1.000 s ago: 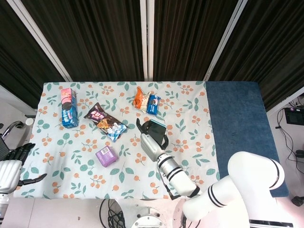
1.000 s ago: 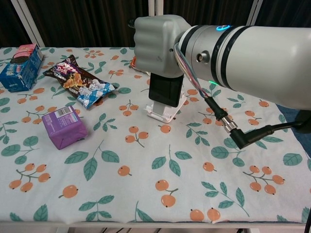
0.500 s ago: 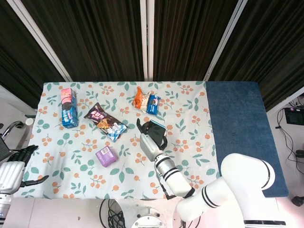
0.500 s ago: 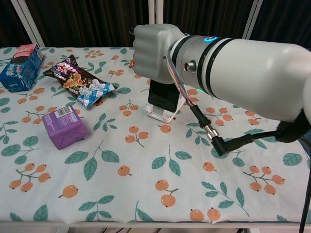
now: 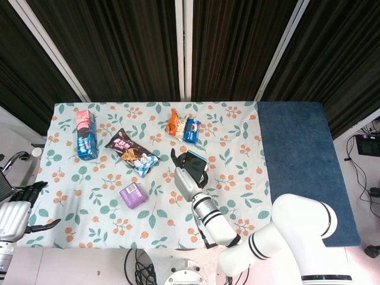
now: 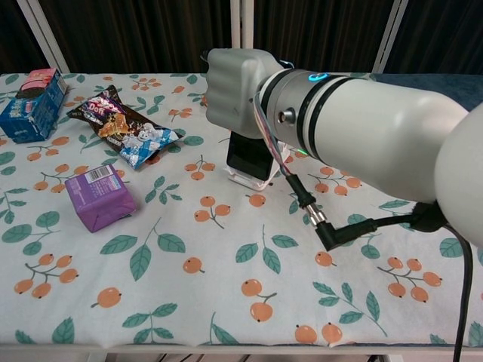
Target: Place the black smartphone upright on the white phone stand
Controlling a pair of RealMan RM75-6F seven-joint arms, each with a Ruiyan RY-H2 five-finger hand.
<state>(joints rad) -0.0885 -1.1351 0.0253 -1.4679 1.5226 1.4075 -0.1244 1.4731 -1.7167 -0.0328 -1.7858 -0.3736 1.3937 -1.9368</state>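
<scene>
The black smartphone (image 6: 247, 157) stands upright with its lower edge in the white phone stand (image 6: 252, 180) near the table's middle. My right hand (image 6: 235, 90) is right above and in front of it, and hides the phone's top in the chest view. In the head view the right hand (image 5: 187, 177) has dark fingers on both sides of the smartphone (image 5: 195, 159) and grips it. My left hand (image 5: 16, 209) hangs off the table's front left corner, fingers spread and holding nothing.
A purple box (image 6: 99, 197) lies front left of the stand. A dark snack bag (image 6: 121, 126) and a blue carton (image 6: 29, 105) lie further left. An orange packet (image 5: 176, 123) and a blue packet (image 5: 191, 130) lie behind the stand. A blue mat (image 5: 300, 160) covers the right side.
My right hand has shifted slightly left and lowered the smartphone onto the stand; the forearm has swung closer to the chest camera. The left hand has barely moved.
</scene>
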